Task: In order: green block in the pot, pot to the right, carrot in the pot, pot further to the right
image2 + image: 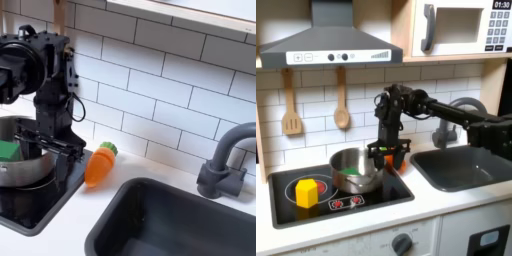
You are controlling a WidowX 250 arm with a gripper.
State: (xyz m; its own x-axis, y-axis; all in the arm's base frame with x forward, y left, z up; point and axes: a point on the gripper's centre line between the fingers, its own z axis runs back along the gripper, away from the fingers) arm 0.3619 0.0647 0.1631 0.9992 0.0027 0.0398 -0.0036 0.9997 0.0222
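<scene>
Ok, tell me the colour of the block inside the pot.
Bright green; the block in the pot shows best in the second exterior view.
</scene>
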